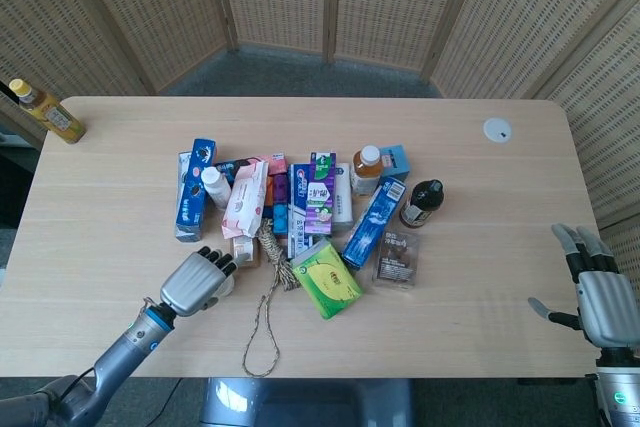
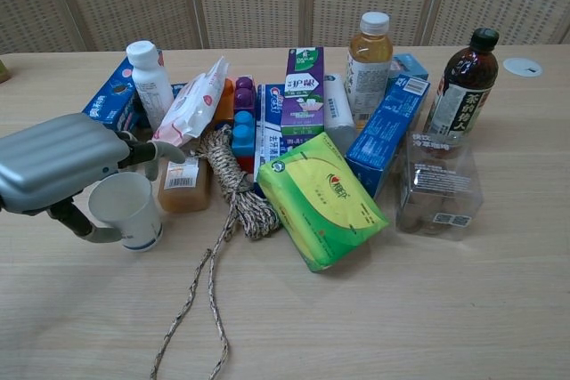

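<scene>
Left robot hand (image 2: pixel 58 162) curls over the white cup (image 2: pixel 127 211) at lower left, thumb against its side; rope (image 2: pixel 233 191) and brown box (image 2: pixel 184 186) crowd just right. Right robot hand (image 1: pixel 603 299) rests spread, far right.

left hand (image 1: pixel 197 284): silver-grey smooth metal shell, dark fingers (image 1: pixel 222 263) with pale tips
left wrist: blue ring, grey forearm, thin cable alongside
right hand (image 1: pixel 603 302): same silver-grey shell, grey fingers (image 1: pixel 577 243), dark joints

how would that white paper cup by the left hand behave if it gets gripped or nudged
The white paper cup looks thin-walled and empty, so probably light and easy to crush. It stands upright under the left hand, so a sideways nudge would likely slide or tip it, then let it roll.
</scene>
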Motion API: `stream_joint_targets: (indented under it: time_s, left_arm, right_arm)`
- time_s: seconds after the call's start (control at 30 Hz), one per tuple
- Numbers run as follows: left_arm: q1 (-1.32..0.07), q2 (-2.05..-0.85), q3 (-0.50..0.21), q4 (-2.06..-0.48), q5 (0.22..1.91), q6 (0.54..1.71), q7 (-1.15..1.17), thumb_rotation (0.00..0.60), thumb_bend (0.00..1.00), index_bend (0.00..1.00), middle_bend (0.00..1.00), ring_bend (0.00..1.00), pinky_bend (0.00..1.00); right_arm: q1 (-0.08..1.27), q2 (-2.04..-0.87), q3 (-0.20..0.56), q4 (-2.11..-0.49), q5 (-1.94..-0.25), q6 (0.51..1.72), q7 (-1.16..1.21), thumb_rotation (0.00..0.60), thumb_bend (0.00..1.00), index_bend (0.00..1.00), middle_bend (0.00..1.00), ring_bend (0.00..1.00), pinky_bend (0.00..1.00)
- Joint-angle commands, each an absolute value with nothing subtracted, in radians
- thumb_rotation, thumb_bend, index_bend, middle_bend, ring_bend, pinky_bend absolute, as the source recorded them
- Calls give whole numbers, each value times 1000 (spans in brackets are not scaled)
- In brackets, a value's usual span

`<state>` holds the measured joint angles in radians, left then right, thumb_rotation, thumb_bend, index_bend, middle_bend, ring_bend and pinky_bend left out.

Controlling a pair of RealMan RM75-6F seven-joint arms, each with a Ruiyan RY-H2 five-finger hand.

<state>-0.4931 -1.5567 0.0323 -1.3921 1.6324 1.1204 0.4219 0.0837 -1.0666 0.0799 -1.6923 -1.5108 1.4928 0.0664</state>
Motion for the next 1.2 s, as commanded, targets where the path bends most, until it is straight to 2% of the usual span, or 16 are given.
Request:
stream_joint_targets:
  time_s: [0.03, 0.37, 0.53, 0.7, 0.9, 1.2]
  left_arm:
    - [-493, -1571, 36, -1374, 1629, 1117, 425, 600, 0, 255, 460, 412, 460]
    - [-496, -1591, 34, -1362, 1635, 1138, 430, 600, 0, 364, 554, 454, 470]
    - [-490, -1585, 40, -1363, 1653, 1167, 425, 600, 0, 468, 660, 547, 525]
    - [-489, -1573, 41, -1378, 1652, 1174, 413, 600, 0, 471, 661, 549, 526]
    - [-492, -1503, 24, -1495, 1682, 1224, 419, 600, 0, 459, 648, 549, 525]
    - [-489, -1333, -35, -1752, 1727, 1316, 470, 600, 0, 448, 634, 549, 526]
  right_arm:
    - [82, -1064, 81, -1693, -1512, 1497, 70, 600, 0, 0, 0, 0, 0]
    - [84, -1063, 85, -1686, -1504, 1492, 81, 600, 0, 0, 0, 0, 0]
    - [83, -1062, 84, -1686, -1505, 1492, 83, 600, 0, 0, 0, 0, 0]
    - [81, -1062, 83, -1689, -1508, 1496, 79, 600, 0, 0, 0, 0, 0]
    - [83, -1064, 83, -1687, -1503, 1490, 75, 600, 0, 0, 0, 0, 0]
    - [81, -1060, 82, -1692, -1507, 1495, 78, 600, 0, 0, 0, 0, 0]
